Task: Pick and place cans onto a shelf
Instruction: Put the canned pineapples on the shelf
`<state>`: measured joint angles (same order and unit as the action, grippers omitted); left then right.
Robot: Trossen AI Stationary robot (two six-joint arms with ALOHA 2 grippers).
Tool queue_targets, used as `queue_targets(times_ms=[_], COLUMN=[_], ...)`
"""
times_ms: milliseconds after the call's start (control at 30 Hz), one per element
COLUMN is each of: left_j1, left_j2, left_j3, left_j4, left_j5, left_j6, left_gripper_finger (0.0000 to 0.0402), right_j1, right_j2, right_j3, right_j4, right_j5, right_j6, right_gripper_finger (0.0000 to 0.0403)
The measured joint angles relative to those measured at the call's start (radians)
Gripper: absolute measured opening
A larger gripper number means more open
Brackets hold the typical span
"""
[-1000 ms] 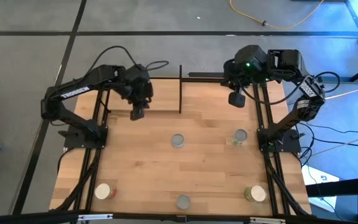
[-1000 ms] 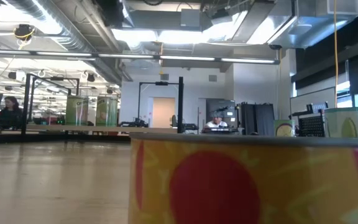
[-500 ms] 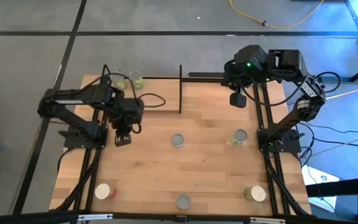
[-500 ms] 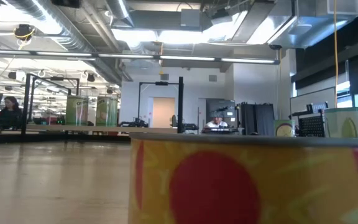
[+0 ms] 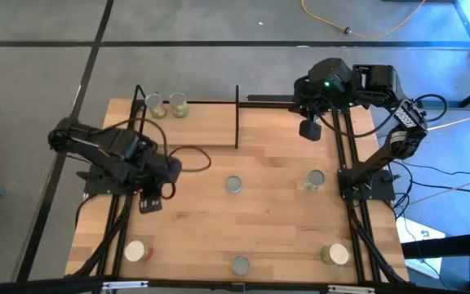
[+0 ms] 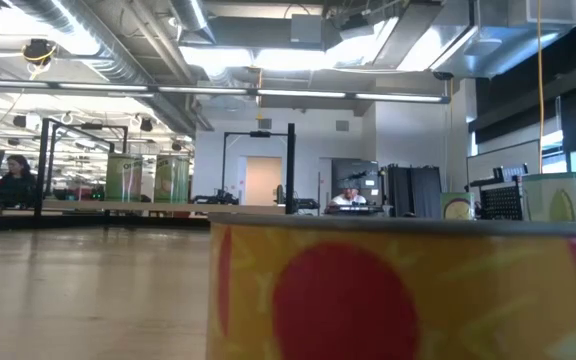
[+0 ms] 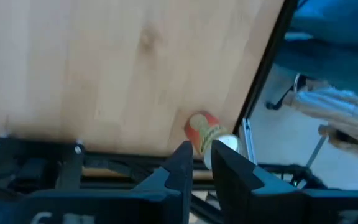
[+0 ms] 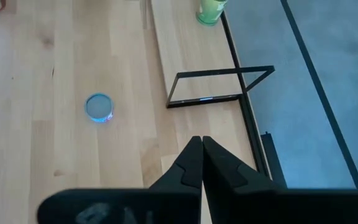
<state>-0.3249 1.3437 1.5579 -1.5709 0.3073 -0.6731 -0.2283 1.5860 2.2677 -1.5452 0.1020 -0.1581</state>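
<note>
L gripper, fingers slightly parted & carrying nothing, is hanging over the table's left side w/ two cans sitting on the shelf, so it's prob heading for the near-left can, needing a descent around it; R gripper is waiting closed at the back-right

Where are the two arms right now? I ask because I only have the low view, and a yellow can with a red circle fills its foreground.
Observer: The left gripper hangs over the table's left side, fingers slightly open and empty.
Operator: And the right one?
Observer: The right gripper waits near the far right corner, shut on nothing.
Operator: Any cans shelved?
Observer: Two silvery-topped cans stand at the far left on the black-posted shelf with a light wooden board.
</note>
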Motion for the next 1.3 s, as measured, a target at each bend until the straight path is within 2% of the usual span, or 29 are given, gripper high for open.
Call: queue_targets(times_ms=[267,400,500,700,1000,1300], left_j1=[-0.247,-0.356,-0.415,-0.514,-0.601,-0.624], left_j2=[0.0,0.0,0.001,0.0,0.001,0.001], left_j3=[-0.111,-0.176,-0.225,-0.332,-0.448,-0.507], left_j4=[0.003,0.035,0.083,0.252,0.481,0.517], left_j5=[-0.011,-0.074,-0.123,-0.106,-0.112,-0.159], left_j6=[-0.006,-0.01,-0.041,-0.081,-0.115,-0.169], left_gripper_finger=[0.0056,0.0055,0.0057,0.0054,0.0051,0.0051], right_j1=[0.0,0.0,0.0,0.0,0.0,0.0], right_j2=[0.0,0.0,0.0,0.0,0.0,0.0], right_j3=[0.0,0.0,0.0,0.0,0.0,0.0], right_j4=[0.0,0.0,0.0,0.0,0.0,0.0], right_j5=[0.0,0.0,0.0,0.0,0.0,0.0], right_j6=[0.0,0.0,0.001,0.024,0.024,0.024], right_gripper_finger=[0.0007,0.0007,0.0007,0.0007,0.0007,0.0007])
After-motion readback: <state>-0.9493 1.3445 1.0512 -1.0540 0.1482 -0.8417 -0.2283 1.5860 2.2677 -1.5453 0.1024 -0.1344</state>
